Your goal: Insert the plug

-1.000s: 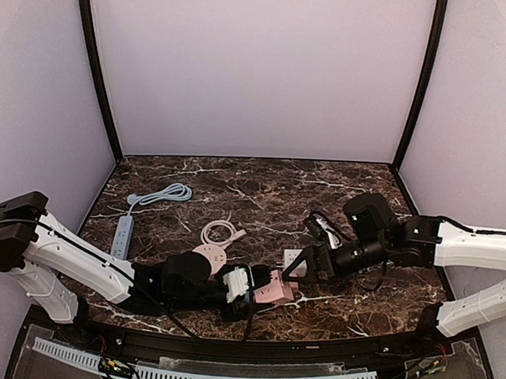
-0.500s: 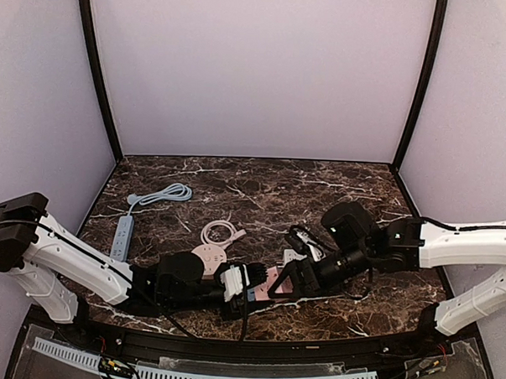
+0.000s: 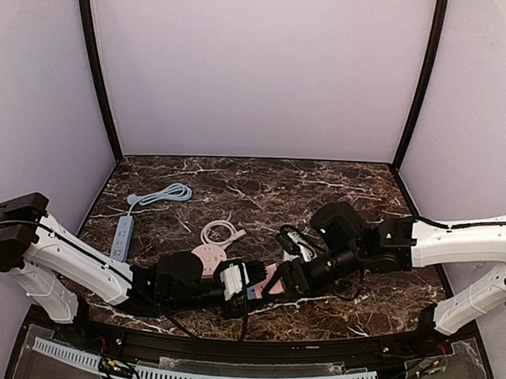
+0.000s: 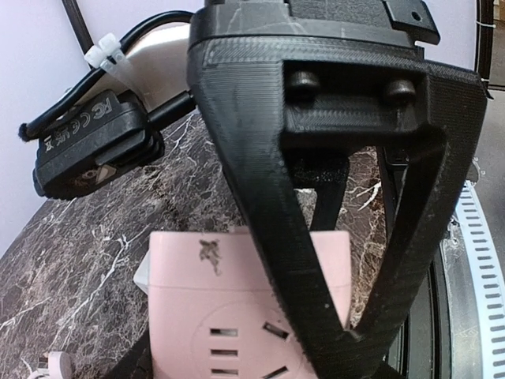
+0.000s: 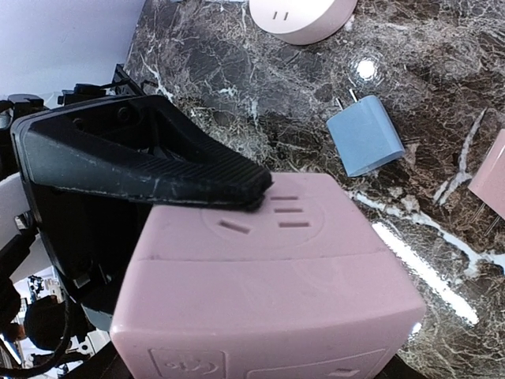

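Observation:
A pink cube socket is held well above the table's near middle by my left gripper, which is shut on it. It fills the bottom of the left wrist view and the right wrist view. My right gripper is right up against the cube from the right. One of its black fingers lies across the slotted face. The gripper does not grip it yet. A small blue plug lies on the marble beyond the cube, prongs up-left.
A round white socket and a coiled white cable lie behind the left gripper. A blue power strip with its cable lies at far left. A white block sits behind the right gripper. A pink pronged piece lies at the right edge.
My right gripper has moved left and down from about a hand's width away until it is against the pink cube. The left gripper has raised the cube slightly.

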Robot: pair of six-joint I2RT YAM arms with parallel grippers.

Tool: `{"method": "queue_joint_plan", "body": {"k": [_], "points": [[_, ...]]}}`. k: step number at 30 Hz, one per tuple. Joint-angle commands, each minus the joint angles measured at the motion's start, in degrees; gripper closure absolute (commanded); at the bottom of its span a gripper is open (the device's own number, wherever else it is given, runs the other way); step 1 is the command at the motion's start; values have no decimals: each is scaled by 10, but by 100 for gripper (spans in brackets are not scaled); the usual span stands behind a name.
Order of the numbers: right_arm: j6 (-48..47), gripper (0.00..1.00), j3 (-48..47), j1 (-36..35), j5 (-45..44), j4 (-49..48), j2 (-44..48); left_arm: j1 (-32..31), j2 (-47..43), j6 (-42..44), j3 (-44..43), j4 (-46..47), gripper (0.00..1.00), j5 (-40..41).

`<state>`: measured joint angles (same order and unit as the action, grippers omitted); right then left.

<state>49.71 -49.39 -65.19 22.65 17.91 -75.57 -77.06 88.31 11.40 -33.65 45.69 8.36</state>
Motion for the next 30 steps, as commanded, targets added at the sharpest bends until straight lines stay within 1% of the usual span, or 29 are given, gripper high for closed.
{"method": "queue_joint_plan", "body": {"k": [1,4,5,7,12,15,21,23,26,30], "points": [[-6,27,-28,-12,-3,-25,-8,-2,2,1,3,32,80,6],[-6,16,-33,-13,-15,-25,-5,-2,3,0,4,33,80,8],[-5,15,-36,-12,-19,-25,-3,-2,2,0,4,33,80,10],[-2,15,-38,-12,-27,-25,1,-2,1,0,5,33,80,11],[7,21,-39,-12,-48,-27,8,-2,-2,-1,6,34,80,12],[8,21,-40,-12,-59,-27,10,-2,-2,-1,7,37,80,11],[7,15,-41,-12,-82,-28,13,-1,-3,-2,12,43,80,5],[6,14,-42,-13,-83,-28,11,-2,-2,-3,13,44,80,5],[7,20,-44,-12,-81,-28,7,-2,-2,-1,11,40,80,2],[3,42,-47,-12,-73,-28,3,-2,1,-2,10,40,80,3]]}}
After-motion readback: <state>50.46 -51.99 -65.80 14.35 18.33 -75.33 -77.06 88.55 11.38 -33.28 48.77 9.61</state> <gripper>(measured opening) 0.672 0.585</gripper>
